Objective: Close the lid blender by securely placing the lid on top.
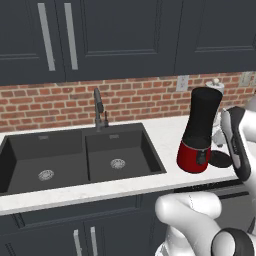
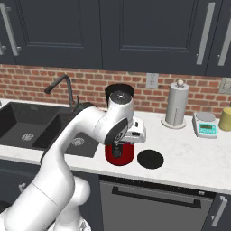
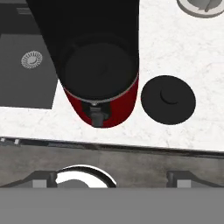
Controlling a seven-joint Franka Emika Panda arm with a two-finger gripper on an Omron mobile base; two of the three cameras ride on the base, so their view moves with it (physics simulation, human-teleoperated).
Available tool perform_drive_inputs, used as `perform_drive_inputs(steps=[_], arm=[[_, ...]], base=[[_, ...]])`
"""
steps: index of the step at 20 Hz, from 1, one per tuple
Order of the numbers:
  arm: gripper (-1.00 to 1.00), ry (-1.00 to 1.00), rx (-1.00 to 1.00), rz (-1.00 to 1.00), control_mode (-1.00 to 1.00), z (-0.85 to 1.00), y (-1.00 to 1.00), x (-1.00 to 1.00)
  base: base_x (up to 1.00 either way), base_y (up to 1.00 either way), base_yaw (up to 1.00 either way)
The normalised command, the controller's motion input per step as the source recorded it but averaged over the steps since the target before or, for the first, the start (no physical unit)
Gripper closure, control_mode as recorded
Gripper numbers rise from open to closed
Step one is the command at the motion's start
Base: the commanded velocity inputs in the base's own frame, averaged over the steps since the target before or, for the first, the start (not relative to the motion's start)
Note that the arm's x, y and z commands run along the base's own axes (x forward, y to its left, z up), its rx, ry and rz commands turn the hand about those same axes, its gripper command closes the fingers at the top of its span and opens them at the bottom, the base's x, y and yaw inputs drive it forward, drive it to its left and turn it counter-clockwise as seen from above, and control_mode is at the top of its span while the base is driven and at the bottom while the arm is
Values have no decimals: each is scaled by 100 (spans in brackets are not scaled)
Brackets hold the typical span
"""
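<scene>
The blender (image 1: 200, 127) stands on the white counter right of the sink, a black jar on a glossy red base (image 2: 119, 155). From above, its open mouth (image 3: 98, 70) shows dark with no cap on it. The lid (image 3: 168, 99), a flat black disc with a small knob, lies on the counter just right of the base; it is also seen as lid (image 1: 220, 159) and lid (image 2: 150, 159). My gripper (image 3: 113, 180) hangs open above the counter's front edge, on the near side of the blender, with nothing between its fingertips (image 3: 43, 179).
A double black sink (image 1: 75, 160) with a faucet (image 1: 98, 107) lies to the left. A paper towel holder (image 2: 177, 106), a white scale (image 2: 205, 124) and a yellow container (image 2: 225, 118) stand at the back right. Brick wall and dark cabinets rise behind.
</scene>
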Motion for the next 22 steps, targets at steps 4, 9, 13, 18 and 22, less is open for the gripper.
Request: perform_drive_inputs(steps=[4, 9, 13, 18, 22], arm=[[-100, 0, 0, 0, -100, -34, -69, 0], [-100, 0, 0, 1, -100, -28, -49, 0], [-100, 0, 0, 10, -100, -28, -37, 0], [-100, 0, 0, 11, -100, -28, -27, 5], [-100, 0, 0, 11, -100, -18, -11, 9]], base=[[0, 0, 0], [0, 0, 0], [0, 0, 0], [0, 0, 0], [0, 0, 0]])
